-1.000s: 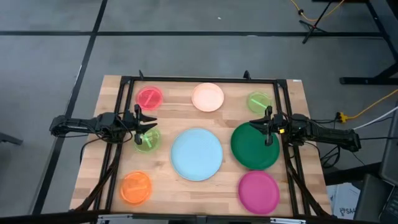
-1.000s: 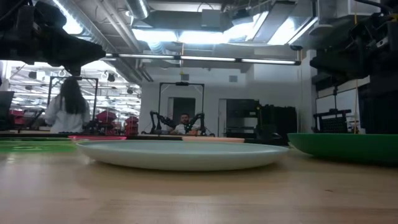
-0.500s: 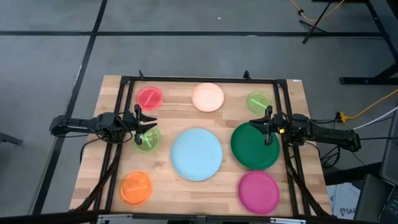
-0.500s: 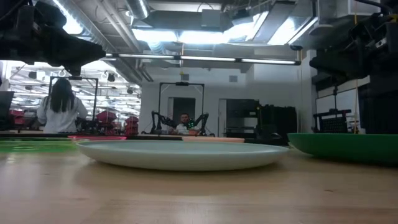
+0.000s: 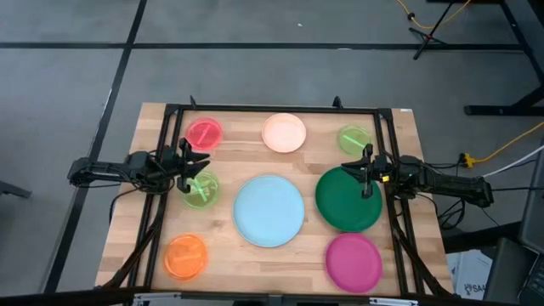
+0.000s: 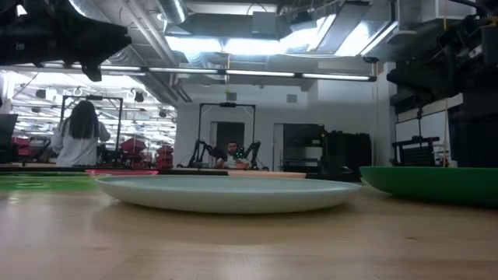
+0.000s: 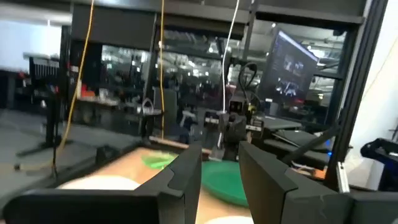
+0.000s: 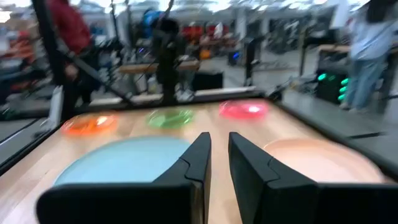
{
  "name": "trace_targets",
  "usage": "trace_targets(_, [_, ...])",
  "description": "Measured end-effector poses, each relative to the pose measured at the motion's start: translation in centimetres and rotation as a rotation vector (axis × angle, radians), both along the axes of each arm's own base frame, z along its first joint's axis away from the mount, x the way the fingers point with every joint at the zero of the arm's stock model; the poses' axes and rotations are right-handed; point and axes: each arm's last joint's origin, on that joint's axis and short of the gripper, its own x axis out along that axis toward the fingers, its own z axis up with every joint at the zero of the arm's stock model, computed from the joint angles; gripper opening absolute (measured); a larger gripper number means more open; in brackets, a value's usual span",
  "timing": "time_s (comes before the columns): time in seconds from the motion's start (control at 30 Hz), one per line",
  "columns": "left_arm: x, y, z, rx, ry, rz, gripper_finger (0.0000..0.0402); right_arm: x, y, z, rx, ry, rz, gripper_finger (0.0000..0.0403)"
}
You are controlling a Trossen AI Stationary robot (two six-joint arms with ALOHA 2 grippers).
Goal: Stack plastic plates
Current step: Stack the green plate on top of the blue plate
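Observation:
Eight round plates lie flat and apart on the wooden table. They are red [image 5: 204, 133], peach [image 5: 284, 133], lime green [image 5: 354, 138], a second lime green [image 5: 201, 190], large light blue [image 5: 269, 210], dark green [image 5: 344, 204], magenta [image 5: 354, 261] and orange [image 5: 186, 256]. My left gripper [image 5: 201, 167] [image 7: 221, 149] hovers open above the far edge of the left lime plate and touches nothing. My right gripper [image 5: 361, 172] [image 8: 219, 135] hangs over the dark green plate's right part, its fingers a narrow gap apart and clear of the plate.
A black frame [image 5: 272, 109] runs along the far edge and down both sides of the table, under the arms. Bare wood [image 5: 246, 161] shows between the plates. People [image 6: 78, 140] and other robot stations show in the room beyond the far edge.
My left gripper has risen a little. The plates lie where they were. A person in the room behind has shifted.

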Motion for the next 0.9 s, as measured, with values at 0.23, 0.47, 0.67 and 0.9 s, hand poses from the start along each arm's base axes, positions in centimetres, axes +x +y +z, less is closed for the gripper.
trace_targets(0.23, [0.0,0.3,0.0,0.017,0.012,0.108,0.0101,-0.1,-0.4,0.5,0.014,-0.051,-0.142,0.0050])
trace_targets(0.47, [0.8,0.5,-0.3,0.041,0.069,0.162,0.0101,0.2,-0.6,0.2,-0.023,-0.007,-0.199,0.0050])
trace_targets(0.67, [1.7,1.1,0.0,0.093,0.069,0.182,0.0101,0.7,-0.7,0.1,-0.070,0.024,-0.211,0.0050])
trace_targets(0.9, [3.3,1.6,-0.2,0.115,0.130,0.107,0.0101,1.6,-0.7,0.0,-0.071,0.053,-0.194,0.0050])
